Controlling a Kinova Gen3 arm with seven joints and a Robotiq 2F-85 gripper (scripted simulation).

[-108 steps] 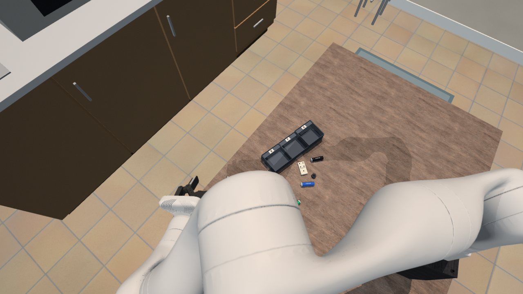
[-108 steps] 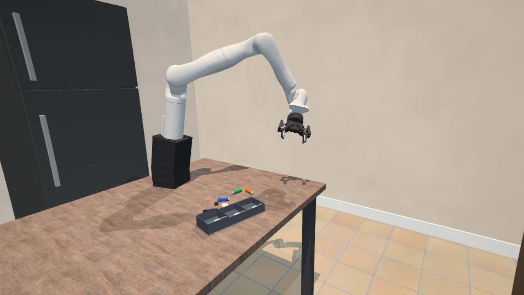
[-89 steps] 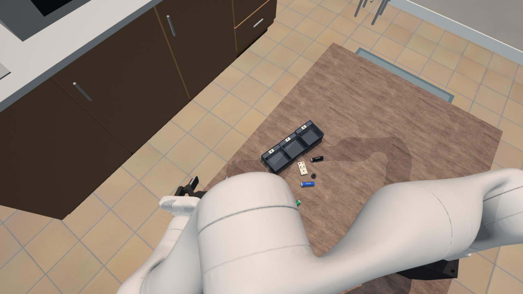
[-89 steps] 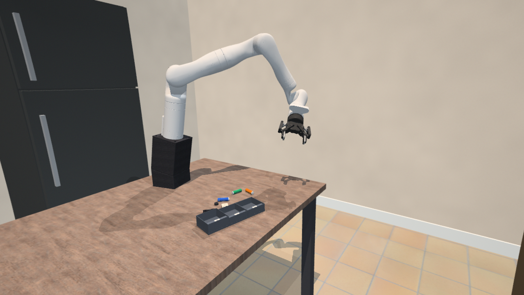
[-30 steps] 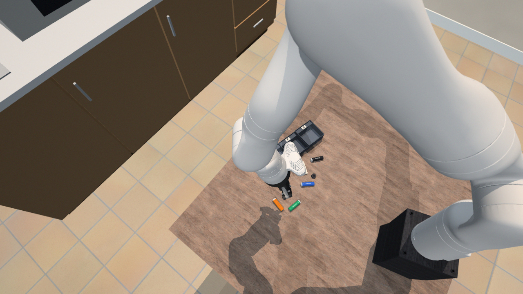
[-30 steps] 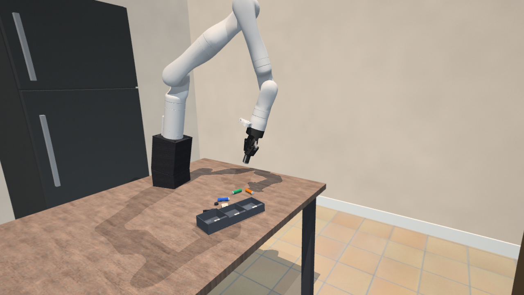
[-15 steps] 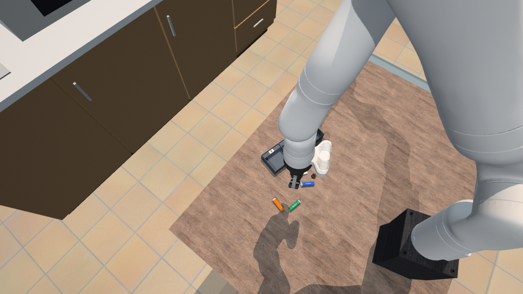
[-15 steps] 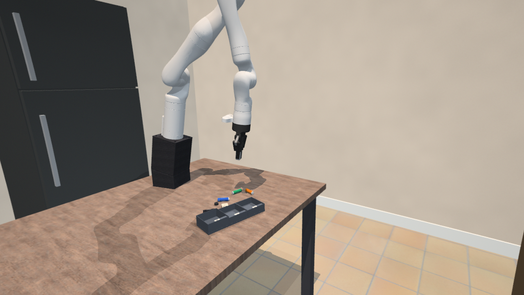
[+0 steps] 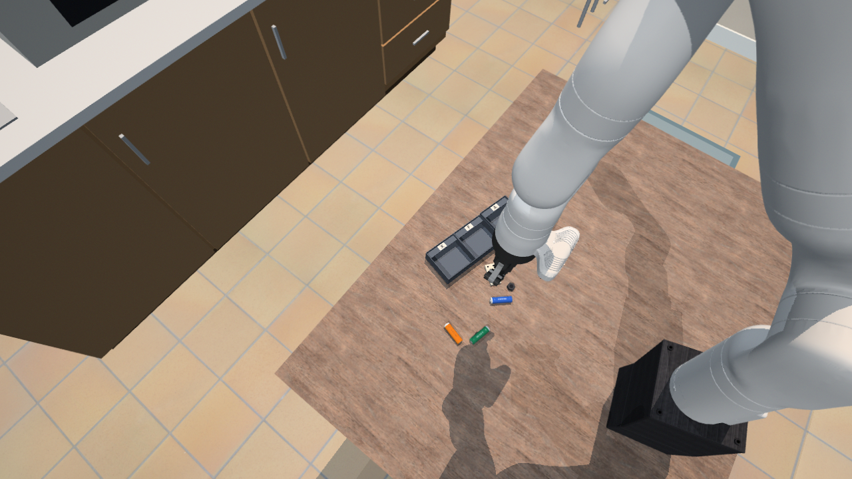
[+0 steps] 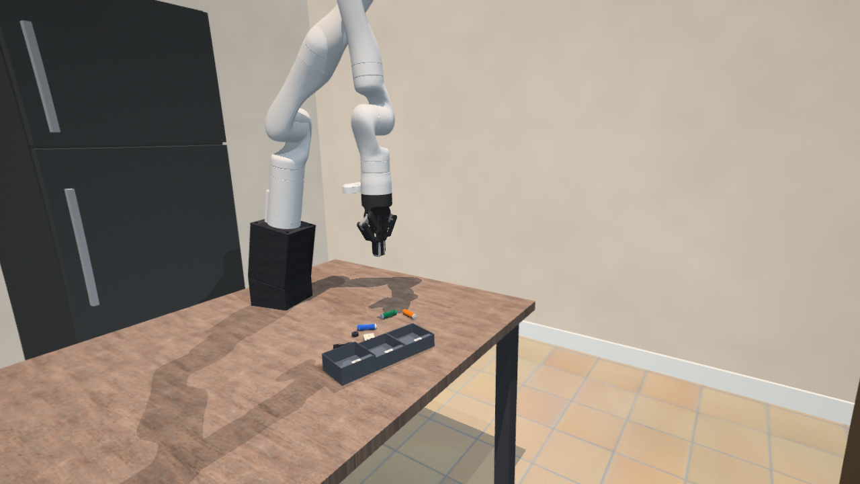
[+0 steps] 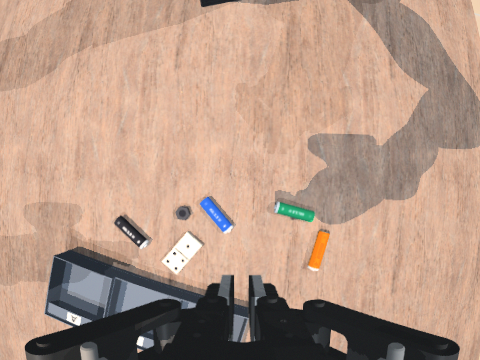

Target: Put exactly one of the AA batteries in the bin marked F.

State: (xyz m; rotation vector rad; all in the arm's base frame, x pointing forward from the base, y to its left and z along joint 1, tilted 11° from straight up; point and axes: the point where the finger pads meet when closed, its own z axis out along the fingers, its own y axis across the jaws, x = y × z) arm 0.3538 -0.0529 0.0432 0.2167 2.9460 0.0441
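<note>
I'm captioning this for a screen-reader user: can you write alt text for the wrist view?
The tool, nearly shut and holding nothing, hangs high over a wooden table. Below it lie blue, green, orange and black batteries, a domino and a small black ring. A grey bin tray lies partly under the tool.
</note>
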